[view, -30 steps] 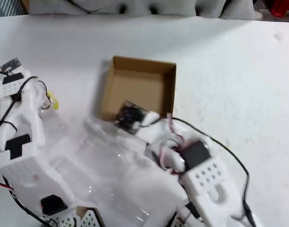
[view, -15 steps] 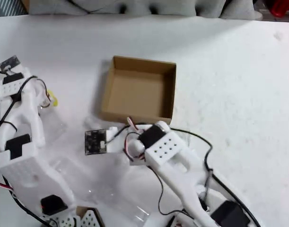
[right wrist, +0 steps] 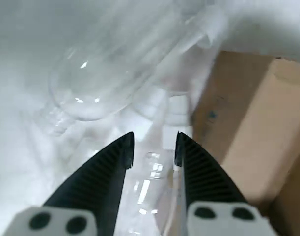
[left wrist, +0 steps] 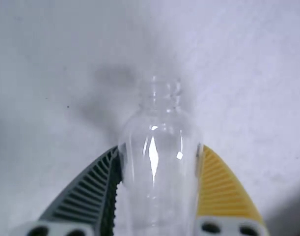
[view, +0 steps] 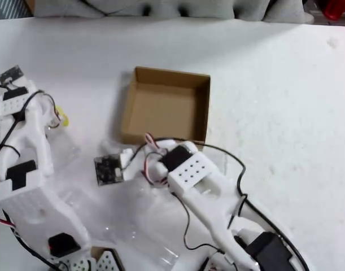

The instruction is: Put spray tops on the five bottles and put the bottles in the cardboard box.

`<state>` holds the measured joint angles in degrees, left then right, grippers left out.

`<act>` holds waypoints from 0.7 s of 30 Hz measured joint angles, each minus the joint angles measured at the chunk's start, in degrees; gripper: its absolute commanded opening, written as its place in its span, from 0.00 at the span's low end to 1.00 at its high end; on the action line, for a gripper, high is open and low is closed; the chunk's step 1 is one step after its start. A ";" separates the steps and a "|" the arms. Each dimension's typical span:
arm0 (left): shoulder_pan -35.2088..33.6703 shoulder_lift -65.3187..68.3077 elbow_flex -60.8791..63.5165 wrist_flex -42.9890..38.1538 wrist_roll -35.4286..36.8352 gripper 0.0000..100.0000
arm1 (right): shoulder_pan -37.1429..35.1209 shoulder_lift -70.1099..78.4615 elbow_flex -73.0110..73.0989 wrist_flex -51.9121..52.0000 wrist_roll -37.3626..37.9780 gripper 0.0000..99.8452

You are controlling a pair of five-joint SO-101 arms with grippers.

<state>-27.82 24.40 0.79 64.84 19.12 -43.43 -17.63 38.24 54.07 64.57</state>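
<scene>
My left gripper (left wrist: 157,150), with one grey and one yellow finger, is shut on a clear bottle (left wrist: 159,118) whose threaded neck has no top. In the high view it sits at the table's left edge (view: 59,119). My right gripper (right wrist: 153,147) hovers with its black fingers a narrow gap apart over clear bottles (right wrist: 105,73) lying beside the cardboard box (right wrist: 248,118). A white spray top (right wrist: 177,132) lies just past its fingertips. In the high view the right gripper (view: 113,168) is left of the box's front corner. The cardboard box (view: 166,107) stands open, with nothing visible inside.
Several clear bottles (view: 116,197) lie on the white table between the two arms, hard to pick out against it. The right arm's black cable (view: 240,169) loops over the table in front of the box. The table right of the box is bare.
The right arm swung from the box's front edge leftward and lower, over the lying bottles. The left arm with its bottle stayed put.
</scene>
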 measured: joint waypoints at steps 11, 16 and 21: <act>0.00 0.00 0.00 -0.79 0.00 0.02 | 2.81 13.89 -8.62 -0.09 2.46 0.11; 0.00 0.00 0.00 -0.97 0.00 0.02 | 4.92 17.93 -12.22 -0.09 2.90 0.12; 0.00 0.00 0.00 -0.97 -0.09 0.02 | 5.36 20.22 -13.01 -0.09 4.92 0.12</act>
<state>-27.82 24.40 0.79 63.87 19.03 -38.07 2.59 25.23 53.98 69.49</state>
